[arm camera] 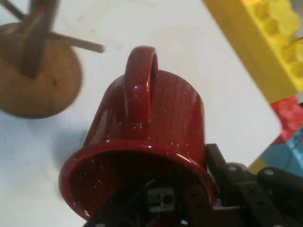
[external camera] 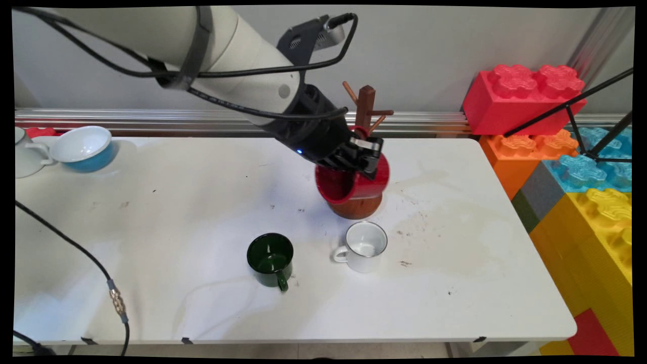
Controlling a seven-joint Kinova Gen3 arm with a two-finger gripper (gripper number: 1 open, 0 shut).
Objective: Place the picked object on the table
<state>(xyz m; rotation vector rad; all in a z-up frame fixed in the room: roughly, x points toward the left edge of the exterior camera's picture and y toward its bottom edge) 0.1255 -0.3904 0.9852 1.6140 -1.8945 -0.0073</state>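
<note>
One red mug [external camera: 354, 184] clamped in pincer [external camera: 365, 161], beside wooden rack [external camera: 365, 108].

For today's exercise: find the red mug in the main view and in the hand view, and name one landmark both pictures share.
Main view: the red mug is at centre, held on its side by the gripper, in front of the wooden mug tree.
Hand view: the red mug fills the centre, handle up, rim at the bottom.
Shared landmark: the wooden mug tree, upper left in the hand view.
</note>
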